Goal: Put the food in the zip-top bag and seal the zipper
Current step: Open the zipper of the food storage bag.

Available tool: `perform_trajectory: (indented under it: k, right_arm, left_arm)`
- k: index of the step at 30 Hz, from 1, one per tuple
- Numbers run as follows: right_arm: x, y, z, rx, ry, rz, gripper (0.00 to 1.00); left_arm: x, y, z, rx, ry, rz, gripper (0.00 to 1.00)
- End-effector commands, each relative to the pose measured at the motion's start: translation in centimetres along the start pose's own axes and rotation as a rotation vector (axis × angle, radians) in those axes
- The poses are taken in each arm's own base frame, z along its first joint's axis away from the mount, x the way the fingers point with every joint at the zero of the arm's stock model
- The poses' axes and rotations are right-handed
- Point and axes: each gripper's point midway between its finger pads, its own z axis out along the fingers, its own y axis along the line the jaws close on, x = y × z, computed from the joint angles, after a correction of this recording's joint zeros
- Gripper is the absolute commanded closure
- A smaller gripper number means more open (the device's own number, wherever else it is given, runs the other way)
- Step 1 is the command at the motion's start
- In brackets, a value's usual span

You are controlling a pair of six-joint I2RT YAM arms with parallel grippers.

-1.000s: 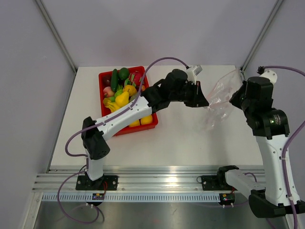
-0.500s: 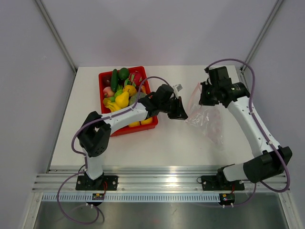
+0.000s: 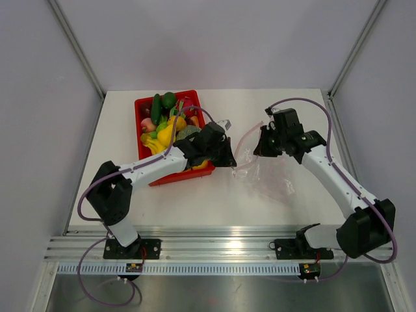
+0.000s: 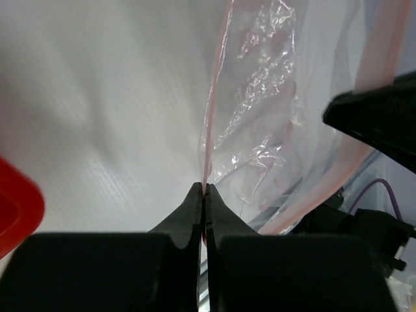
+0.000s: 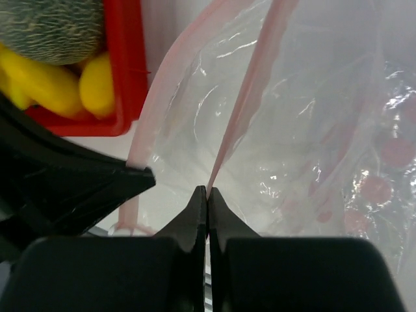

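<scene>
bag: crinkly transparent plastic zip-top bag (image 3: 273,179), mouth spread, held above the white table (image 3: 195,208) just right of the red plastic tray (image 3: 138,114);
zipper (image 4: 212,110): thin pink strip, halves parted;
left gripper (image 4: 205,190): clamped on one half;
right gripper (image 5: 207,190): clamped on the other

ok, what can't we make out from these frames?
1. Top view: the left arm covers part of the red tray.
2. Right wrist view: the melon is cut by the top edge.
3. Wrist views: whether the zip-top bag holds anything; glare and crinkles, reddish spots unidentifiable.
</scene>
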Motion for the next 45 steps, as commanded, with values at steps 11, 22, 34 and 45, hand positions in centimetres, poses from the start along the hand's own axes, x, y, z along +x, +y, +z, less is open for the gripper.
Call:
perform_trajectory:
  k: [11,22,34,45]
  right_arm:
    - [-2.0,5.9,-1.9,-0.365,-0.253,-0.032,1.0]
    - [-1.4,4.5,-1.6,-0.286,-0.235,-0.007,1.0]
    - [-1.0,4.7,-2.9,-0.304,-0.245,-0.004,1.0]
    - [-0.7,2.6,-3.7,-0.178,-0.244,0.014,1.0]
  left_arm:
    - [-2.0,2.4,-2.9,-0.141,-0.135,0.121,0.86]
    - [-4.3,-1.4,-6.6,0.004,-0.215,0.141,0.01]
    - [-4.7,-3.6,-1.4,0.138,-0.096,0.104,0.08]
    - [-5.8,-2.1,0.8,0.025,-0.075,0.024,1.0]
